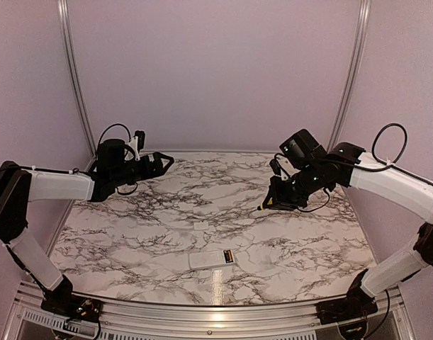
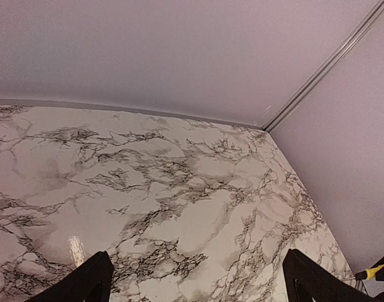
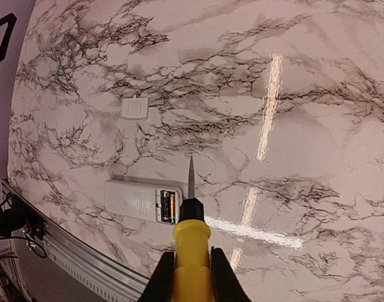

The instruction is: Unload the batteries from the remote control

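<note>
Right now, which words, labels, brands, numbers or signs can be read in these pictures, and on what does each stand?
None can be read.
The remote, the small white piece and the yellow tool show no print.
Anything inside the remote's open recess is too small to read.

The left arm (image 1: 57, 185), at the left of the top view, is made of smooth white tubular links joined by bulky matte black joint housings. The right arm (image 1: 397, 185), at the right, is the same make. Each ends in a black base (image 1: 66, 304) at the bottom edge, with thin wires bunched beside it.

A thin black cable (image 1: 113, 126) loops above the left wrist, next to a small white fitting (image 1: 137, 140), and a second black cable loop (image 1: 390, 126) arcs over the right arm.

The left claw (image 1: 163, 161) and right claw (image 1: 271, 202) are black. In the wrist views their fingers (image 2: 85, 283) are flat, angular, matte prongs.
</note>
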Tool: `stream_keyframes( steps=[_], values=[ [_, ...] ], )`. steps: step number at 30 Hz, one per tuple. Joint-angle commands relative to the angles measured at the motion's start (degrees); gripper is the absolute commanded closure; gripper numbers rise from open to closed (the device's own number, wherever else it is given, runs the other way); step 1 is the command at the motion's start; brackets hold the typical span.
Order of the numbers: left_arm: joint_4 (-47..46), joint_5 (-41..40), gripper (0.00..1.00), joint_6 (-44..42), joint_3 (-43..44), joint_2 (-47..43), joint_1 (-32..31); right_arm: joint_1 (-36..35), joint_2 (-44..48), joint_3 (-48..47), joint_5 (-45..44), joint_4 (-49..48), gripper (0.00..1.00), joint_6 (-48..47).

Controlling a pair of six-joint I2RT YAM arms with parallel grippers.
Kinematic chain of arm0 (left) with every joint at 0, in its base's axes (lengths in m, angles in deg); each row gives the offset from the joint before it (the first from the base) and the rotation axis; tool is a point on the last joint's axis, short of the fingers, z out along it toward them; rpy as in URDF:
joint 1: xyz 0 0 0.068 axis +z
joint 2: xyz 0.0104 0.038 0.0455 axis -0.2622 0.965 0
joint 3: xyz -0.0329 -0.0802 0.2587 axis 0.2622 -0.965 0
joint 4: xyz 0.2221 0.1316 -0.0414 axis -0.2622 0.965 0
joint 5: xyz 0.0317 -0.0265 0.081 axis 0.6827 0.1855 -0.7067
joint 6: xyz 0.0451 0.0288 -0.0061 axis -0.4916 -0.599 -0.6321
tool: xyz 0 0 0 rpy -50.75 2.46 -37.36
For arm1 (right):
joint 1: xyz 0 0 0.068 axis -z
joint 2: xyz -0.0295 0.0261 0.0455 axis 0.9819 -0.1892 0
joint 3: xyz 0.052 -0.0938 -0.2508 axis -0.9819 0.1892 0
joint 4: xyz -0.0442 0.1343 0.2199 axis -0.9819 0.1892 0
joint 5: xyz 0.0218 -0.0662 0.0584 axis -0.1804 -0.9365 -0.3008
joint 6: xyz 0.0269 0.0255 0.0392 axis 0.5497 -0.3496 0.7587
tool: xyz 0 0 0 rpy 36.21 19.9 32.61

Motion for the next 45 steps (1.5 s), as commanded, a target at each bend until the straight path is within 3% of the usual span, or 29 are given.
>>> stream_keyframes(
  steps=[1,3,8,12,15,27,35,45],
  values=[
    [-3.12,6.47,0.01,-0.68,0.38,0.62,3.36,0.43,-0.72,-2.64,-1.47,-0.59,1.00,-0.15],
    [-0.15,8.22,0.01,-6.41,1.17,-0.54,1.74,0.41,-0.89,-2.93,-1.75,-0.17,1.00,-0.31],
    [-3.07,18.75,0.01,-14.87,-4.55,-4.78,-0.26,0.43,-0.90,-3.32,-0.59,-0.07,1.00,-0.99],
    [9.86,16.68,0.01,-30.82,-6.07,-6.64,-5.90,0.42,-1.15,-3.70,3.27,0.23,1.00,-2.21],
    [11.35,15.14,0.01,-37.50,-9.72,-7.51,-9.96,0.49,-1.41,-3.31,7.56,0.06,1.00,-2.76],
    [6.28,15.02,0.01,-47.46,-21.10,-9.01,-19.15,-0.54,-3.83,-2.80,12.99,-0.12,1.00,-1.70],
    [3.70,10.90,0.01,-52.41,-22.01,-3.85,-25.46,-1.69,-2.76,-1.83,12.91,0.55,1.00,-1.03],
    [-6.13,3.34,0.02,-51.39,-22.56,2.83,-29.59,-2.47,0.63,0.16,10.96,0.81,1.00,1.57]
  ],
)
